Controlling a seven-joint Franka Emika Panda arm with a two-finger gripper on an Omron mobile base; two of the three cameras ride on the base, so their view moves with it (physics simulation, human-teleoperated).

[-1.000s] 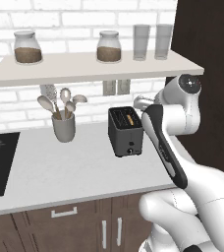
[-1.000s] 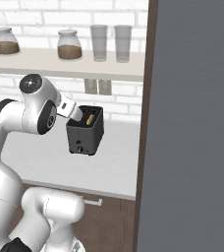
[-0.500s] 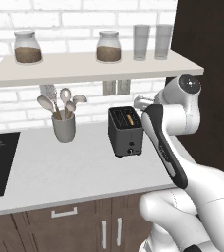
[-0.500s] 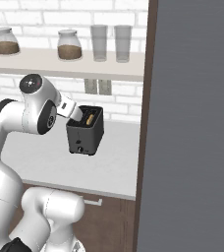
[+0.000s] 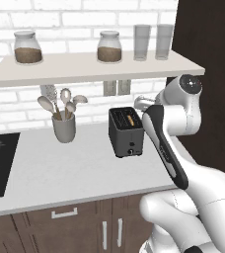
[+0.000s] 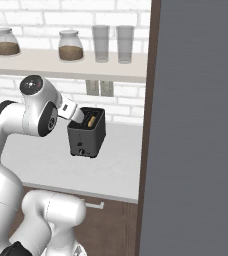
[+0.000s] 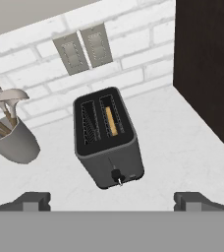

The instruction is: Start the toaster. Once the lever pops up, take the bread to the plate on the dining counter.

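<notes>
Two slots run along the top of the toaster, and the bread sits sunk in one of them, its tan edge showing just below the rim; the other slot shows bare wire guides. Left of the toaster in my hand view stands a pale utensil holder packed with wooden spoons, their bowls fanning out above its rim. On the narrow front face of the toaster I can see the small knob; the lever itself I cannot make out. Above the toaster, a shelf carries two lidded jars holding something brown, plus two clear glasses beside them. My gripper hangs above the toaster's front end, tips spread wide apart with nothing between them. Compared with a second ago, nothing has shifted: arm, toaster and bread stand just as they did.
</notes>
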